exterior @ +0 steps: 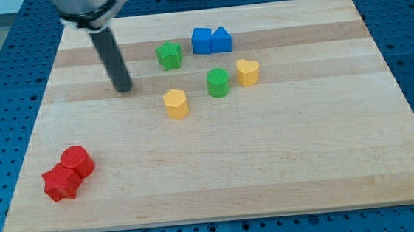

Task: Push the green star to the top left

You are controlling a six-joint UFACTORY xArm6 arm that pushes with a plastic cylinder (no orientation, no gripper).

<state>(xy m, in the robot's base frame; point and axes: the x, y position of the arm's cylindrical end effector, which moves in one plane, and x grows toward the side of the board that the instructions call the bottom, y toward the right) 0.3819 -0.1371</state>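
My tip [124, 88], a bare rod end with nothing to open or close, rests on the counter [285, 162] in its upper-left part. Green star [169, 55] lies apart from it, toward the view's right and slightly up. Two blue blocks [211, 40] touch each other just right of the star. Green cylinder [218, 82] sits below them.

The green star [169, 55] is a small, bright green block with stubby points, lying flat on the wooden board in the upper middle of the frame, left of centre.
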